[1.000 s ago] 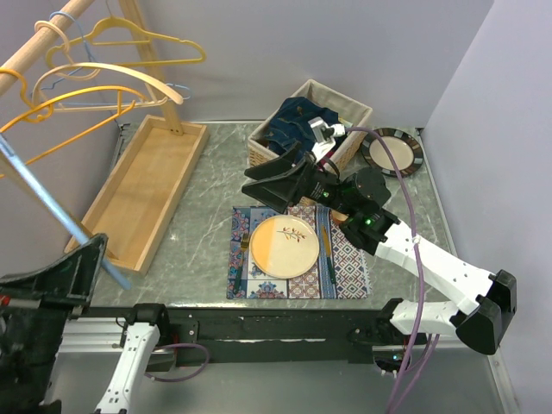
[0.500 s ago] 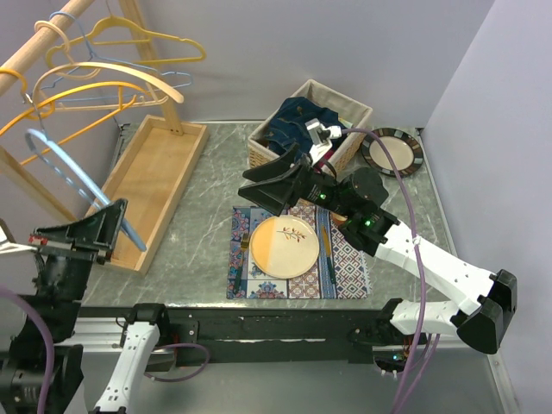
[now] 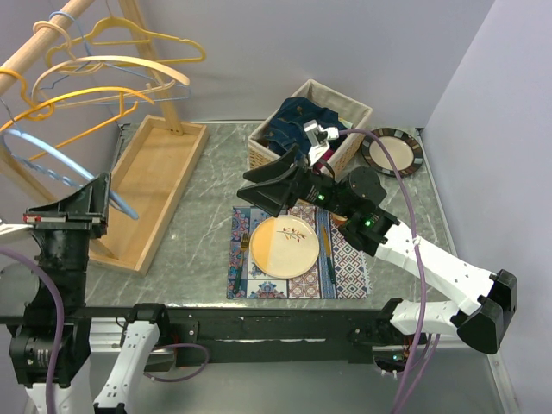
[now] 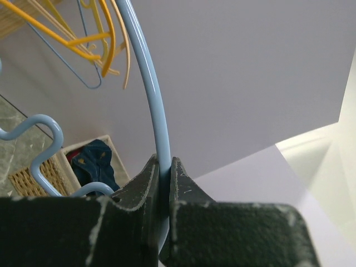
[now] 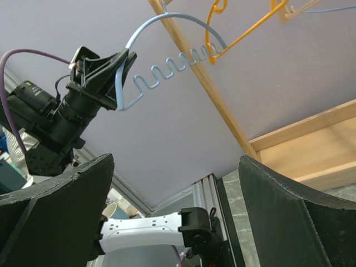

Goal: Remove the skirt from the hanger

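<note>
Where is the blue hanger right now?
Top view, far left: the blue hanger is clamped in the left gripper, just left of the wooden tray, below the yellow hangers.

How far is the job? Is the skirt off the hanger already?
Done, it seems: the hanger is bare, and dark blue cloth, likely the skirt, lies in the basket. In hand: the left gripper is shut on the hanger; the right gripper is open, empty. Left: probably only releasing the hanger.
</note>
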`<control>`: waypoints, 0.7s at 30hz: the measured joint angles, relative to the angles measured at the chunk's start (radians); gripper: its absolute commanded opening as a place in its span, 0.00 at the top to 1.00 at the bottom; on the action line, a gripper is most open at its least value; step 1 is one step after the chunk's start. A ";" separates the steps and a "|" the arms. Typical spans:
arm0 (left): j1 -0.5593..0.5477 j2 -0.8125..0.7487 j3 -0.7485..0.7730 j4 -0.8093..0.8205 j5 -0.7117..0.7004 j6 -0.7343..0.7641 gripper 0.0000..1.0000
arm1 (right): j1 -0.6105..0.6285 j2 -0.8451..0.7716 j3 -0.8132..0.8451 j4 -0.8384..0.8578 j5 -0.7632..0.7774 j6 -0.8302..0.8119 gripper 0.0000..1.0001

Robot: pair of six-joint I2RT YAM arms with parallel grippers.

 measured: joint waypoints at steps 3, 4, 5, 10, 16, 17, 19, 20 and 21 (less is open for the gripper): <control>0.000 0.011 0.000 0.023 -0.034 0.001 0.99 | 0.000 0.000 0.000 -0.005 0.000 -0.004 0.00; 0.000 0.013 0.000 0.029 -0.047 0.001 0.99 | 0.000 0.000 0.000 -0.006 0.001 -0.005 0.00; 0.000 0.013 0.000 0.038 -0.057 0.002 0.99 | 0.001 0.001 0.002 -0.007 0.002 -0.005 0.00; 0.000 0.026 0.000 0.068 -0.091 0.002 0.99 | 0.005 0.013 0.024 -0.016 0.007 -0.008 0.00; -0.001 0.064 0.000 0.104 -0.106 0.006 0.99 | 0.009 0.023 0.039 -0.032 0.008 -0.012 0.00; -0.001 0.069 0.000 0.108 -0.108 0.006 0.99 | 0.010 0.024 0.040 -0.033 0.008 -0.013 0.00; -0.002 0.078 0.000 0.115 -0.114 0.005 0.99 | 0.011 0.029 0.047 -0.039 0.007 -0.016 0.00; -0.002 0.080 0.000 0.120 -0.116 0.004 0.99 | 0.013 0.034 0.051 -0.041 0.008 -0.018 0.00; -0.002 0.083 0.000 0.124 -0.118 0.001 0.99 | 0.013 0.037 0.054 -0.042 0.007 -0.019 0.00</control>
